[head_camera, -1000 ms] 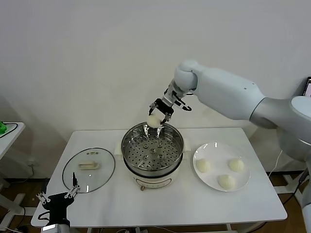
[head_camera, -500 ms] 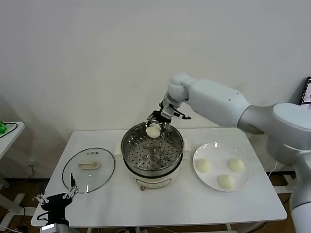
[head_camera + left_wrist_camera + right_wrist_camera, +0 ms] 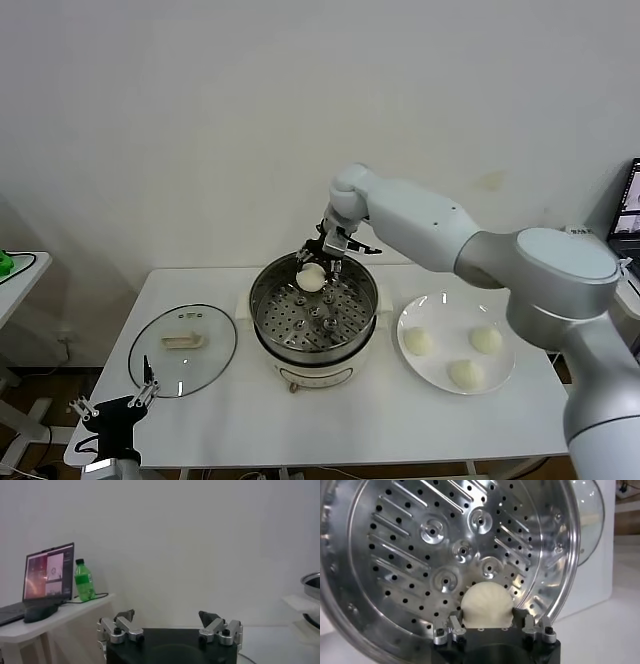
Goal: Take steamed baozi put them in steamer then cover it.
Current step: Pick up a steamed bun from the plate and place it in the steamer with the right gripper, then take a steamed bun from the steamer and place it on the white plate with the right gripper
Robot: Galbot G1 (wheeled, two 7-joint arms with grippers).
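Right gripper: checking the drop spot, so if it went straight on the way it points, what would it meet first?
Probably the steamer tray: the right gripper, shut on a baozi, points into it.

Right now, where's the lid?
In the head view the glass lid lies flat on the table's left side, beside the steamer, handle up, just beyond the idle left pincer.

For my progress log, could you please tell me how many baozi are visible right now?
4. Three lie on the white plate: baozi, baozi, baozi. The fourth baozi is held by the right gripper over the steamer. None look hidden.
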